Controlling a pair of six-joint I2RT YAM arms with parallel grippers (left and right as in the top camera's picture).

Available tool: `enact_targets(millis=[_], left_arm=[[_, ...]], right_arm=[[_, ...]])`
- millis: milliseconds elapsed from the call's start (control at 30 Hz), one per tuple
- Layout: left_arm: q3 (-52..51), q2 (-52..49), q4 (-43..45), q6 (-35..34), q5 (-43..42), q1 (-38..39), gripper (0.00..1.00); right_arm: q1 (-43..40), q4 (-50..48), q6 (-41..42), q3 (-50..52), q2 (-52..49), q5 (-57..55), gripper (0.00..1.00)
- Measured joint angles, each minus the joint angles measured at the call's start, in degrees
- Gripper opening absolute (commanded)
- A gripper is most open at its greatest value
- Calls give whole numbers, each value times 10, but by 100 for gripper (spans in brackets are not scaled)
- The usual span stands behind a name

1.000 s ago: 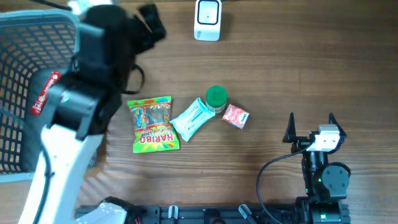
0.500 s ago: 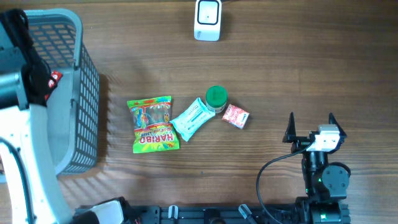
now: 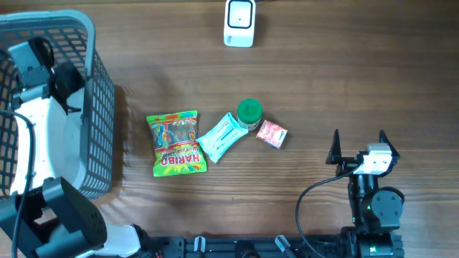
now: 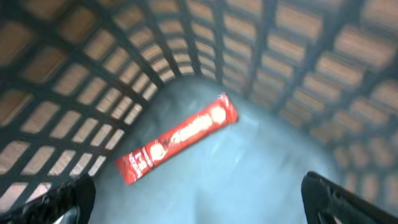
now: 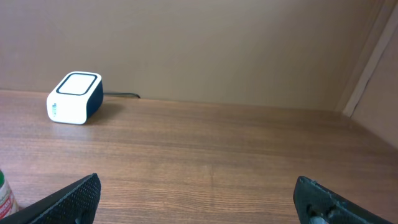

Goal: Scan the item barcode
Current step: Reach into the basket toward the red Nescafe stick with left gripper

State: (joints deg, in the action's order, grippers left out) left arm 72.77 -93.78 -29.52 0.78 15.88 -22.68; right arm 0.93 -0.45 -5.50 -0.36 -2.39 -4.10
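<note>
Slantwise lies a long red packet, white-marked.

The left arm is white with black joints; the right arm is black with a looping cable.

A red wrapped bar lies flat, diagonal, in the basket.

The basket fills the left edge of the overhead view, and my left gripper hangs inside it over a wrapped bar lying on its floor. At mid-frame a row runs left to right: Haribo bag, flat packet, small bottle, sachet. The scanner sits top centre, and my right gripper is lower right.
</note>
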Motion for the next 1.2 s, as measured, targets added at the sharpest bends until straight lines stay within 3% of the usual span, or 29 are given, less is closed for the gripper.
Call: enact_targets(millis=[67, 267, 500, 667, 800, 900, 933, 1000, 1100, 1200], left_arm=[[-16, -15, 6, 75, -37, -30, 100], [-19, -80, 33, 188, -140, -111, 100], [-20, -151, 67, 365, -217, -122, 100], [-19, -181, 139, 405, -239, -122, 99], [-7, -196, 121, 406, -289, -124, 74], [-8, -202, 108, 404, -330, -124, 69], [-9, -203, 107, 399, -336, -126, 61], [-14, -203, 107, 388, -348, -127, 4], [-15, -203, 108, 379, -347, -127, 4], [-15, -203, 108, 310, -349, -127, 4]], right_arm=[[0, 0, 0, 0, 0, 0, 100], [0, 0, 0, 0, 0, 0, 100], [0, 0, 0, 0, 0, 0, 100], [0, 0, 0, 0, 0, 0, 100], [0, 0, 0, 0, 0, 0, 100], [0, 0, 0, 0, 0, 0, 100], [0, 0, 0, 0, 0, 0, 100], [0, 0, 0, 0, 0, 0, 100], [0, 0, 0, 0, 0, 0, 100], [0, 0, 0, 0, 0, 0, 100]])
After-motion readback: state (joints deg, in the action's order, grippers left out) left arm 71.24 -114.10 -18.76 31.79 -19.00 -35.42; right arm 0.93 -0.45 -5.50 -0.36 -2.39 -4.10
